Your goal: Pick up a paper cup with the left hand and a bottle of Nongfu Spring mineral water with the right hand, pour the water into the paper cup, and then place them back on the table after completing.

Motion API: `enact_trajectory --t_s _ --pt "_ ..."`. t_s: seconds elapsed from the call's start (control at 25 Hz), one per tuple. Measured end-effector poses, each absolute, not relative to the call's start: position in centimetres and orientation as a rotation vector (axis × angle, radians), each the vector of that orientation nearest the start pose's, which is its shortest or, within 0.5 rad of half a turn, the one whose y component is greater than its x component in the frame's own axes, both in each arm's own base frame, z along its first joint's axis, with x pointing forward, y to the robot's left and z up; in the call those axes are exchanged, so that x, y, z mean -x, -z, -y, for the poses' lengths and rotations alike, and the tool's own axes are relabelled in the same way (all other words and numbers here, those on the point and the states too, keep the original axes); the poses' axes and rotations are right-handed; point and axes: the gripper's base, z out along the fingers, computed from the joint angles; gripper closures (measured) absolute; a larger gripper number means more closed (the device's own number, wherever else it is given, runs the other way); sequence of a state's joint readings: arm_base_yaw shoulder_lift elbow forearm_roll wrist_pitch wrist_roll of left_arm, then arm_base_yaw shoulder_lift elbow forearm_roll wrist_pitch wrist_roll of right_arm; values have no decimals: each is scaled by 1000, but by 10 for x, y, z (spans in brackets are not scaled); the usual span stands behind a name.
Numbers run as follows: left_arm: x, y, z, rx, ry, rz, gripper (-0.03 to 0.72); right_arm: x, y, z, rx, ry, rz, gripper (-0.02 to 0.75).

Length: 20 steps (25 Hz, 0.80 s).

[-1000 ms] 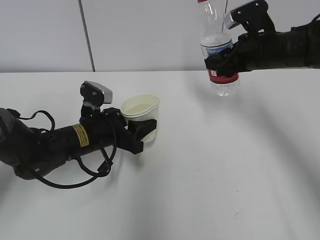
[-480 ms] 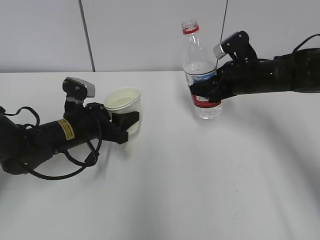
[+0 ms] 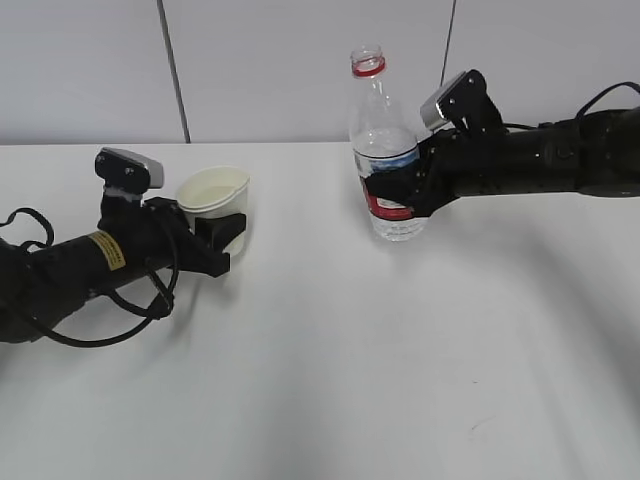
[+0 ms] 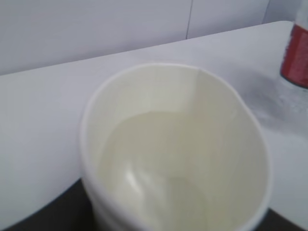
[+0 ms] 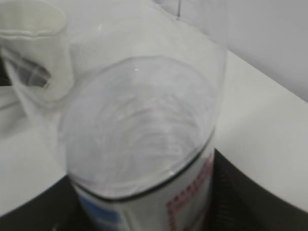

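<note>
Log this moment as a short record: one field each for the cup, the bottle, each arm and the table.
cup: white paper cup, upright, liquid inside, held at its side by the left gripper
bottle: clear water bottle, red label, no cap, leaning left, base above the table
left arm: low over the table, yellow sticker
right gripper: jaws closed on the bottle's label band
table: plain white

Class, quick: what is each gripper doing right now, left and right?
Left gripper: closed on the cup.
Right gripper: closed on the bottle, which is held off the table, leaning left.
</note>
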<state>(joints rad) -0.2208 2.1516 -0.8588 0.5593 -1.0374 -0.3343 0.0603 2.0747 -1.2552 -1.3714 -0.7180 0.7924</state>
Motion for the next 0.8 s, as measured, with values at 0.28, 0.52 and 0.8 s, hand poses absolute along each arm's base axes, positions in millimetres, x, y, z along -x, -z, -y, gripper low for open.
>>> enact_trajectory --t_s 0.28,0.52,0.8 --pt "-364 -90 110 -472 508 -1779 323 -426 -166 -86 940 -479 -1751 328" --pt "-368 -86 103 -394 454 -1781 323 -426 -166 -87 941 -485 -1744 328" --pt "-369 -75 99 -326 435 -1791 323 -426 -167 -87 931 -495 -1737 328"
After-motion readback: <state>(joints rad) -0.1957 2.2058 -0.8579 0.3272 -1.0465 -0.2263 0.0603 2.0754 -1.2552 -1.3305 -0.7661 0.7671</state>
